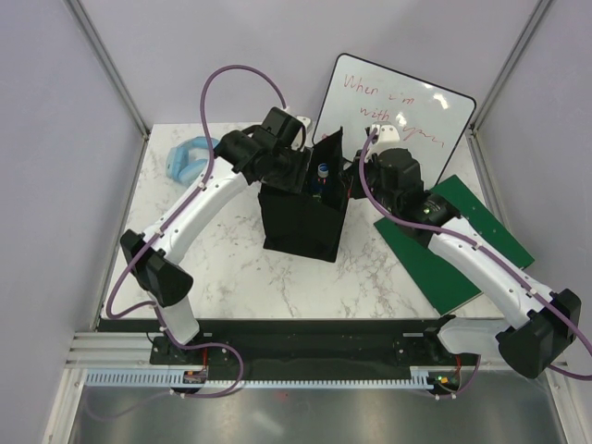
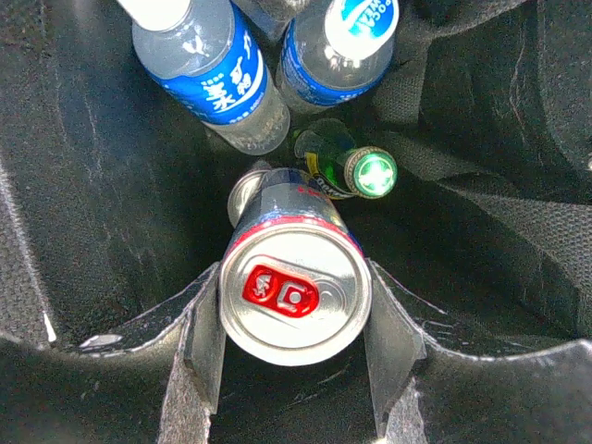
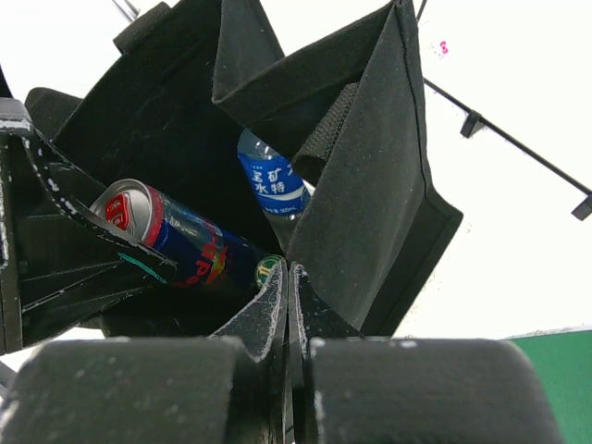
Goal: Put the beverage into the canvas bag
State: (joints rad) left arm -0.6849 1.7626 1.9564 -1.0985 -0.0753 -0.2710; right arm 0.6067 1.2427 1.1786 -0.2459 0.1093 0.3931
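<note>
The canvas bag stands upright at the table's middle, black and boxy, its mouth open. My left gripper reaches down into it, shut on a silver-topped blue beverage can with a red tab; both fingers press the can's sides. Below the can, inside the bag, lie two blue-labelled water bottles, a green bottle and another can. My right gripper is shut on the bag's rim at its right side. The can shows there too, slanting into the bag.
A whiteboard with red writing leans behind the bag. A green board lies under the right arm. A light blue object sits at the back left. Metal frame posts and walls close in the table.
</note>
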